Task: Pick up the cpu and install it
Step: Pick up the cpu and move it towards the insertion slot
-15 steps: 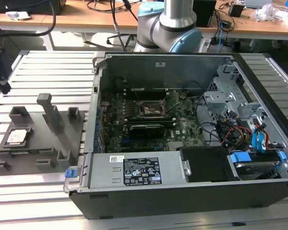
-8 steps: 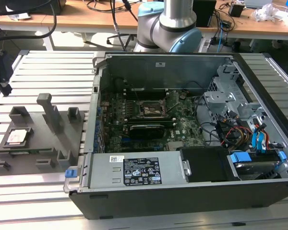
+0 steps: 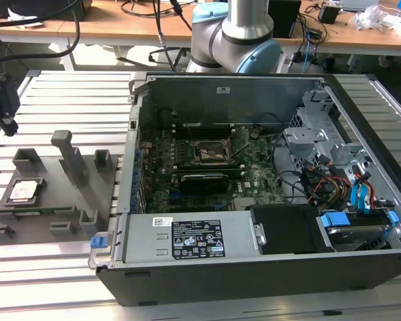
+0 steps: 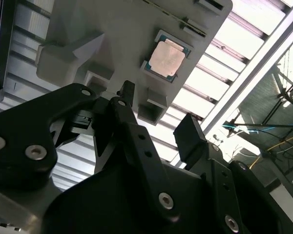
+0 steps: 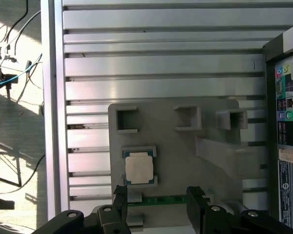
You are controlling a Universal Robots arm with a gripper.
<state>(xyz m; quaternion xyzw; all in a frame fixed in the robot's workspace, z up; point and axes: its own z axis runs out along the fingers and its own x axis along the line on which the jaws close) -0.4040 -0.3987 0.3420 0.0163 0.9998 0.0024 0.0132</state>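
The cpu (image 3: 25, 192) lies flat in a shallow recess of the grey holder (image 3: 67, 214), not yet picked up. The hand (image 3: 1, 100) hovers above it and well apart. The hand is partly open, with nothing between its fingers (image 5: 198, 197). In the first wrist view the cpu (image 5: 138, 168) sits just beyond the fingertips. It is nearer one finger than the other, not centred in the gap of the hand (image 5: 157, 195). Being square, the chip has no long axis. There its edges run parallel with the holder's edges and square to the line across the two fingers. In the second wrist view the cpu (image 4: 166, 59) shows a pale, matte silvery top plate with a thin green rim around it. The holder rests on the slatted metal table (image 3: 53, 87). The open computer case (image 3: 254, 267) and the socket (image 3: 210, 152) inside it lie much farther from the hand than the cpu does.
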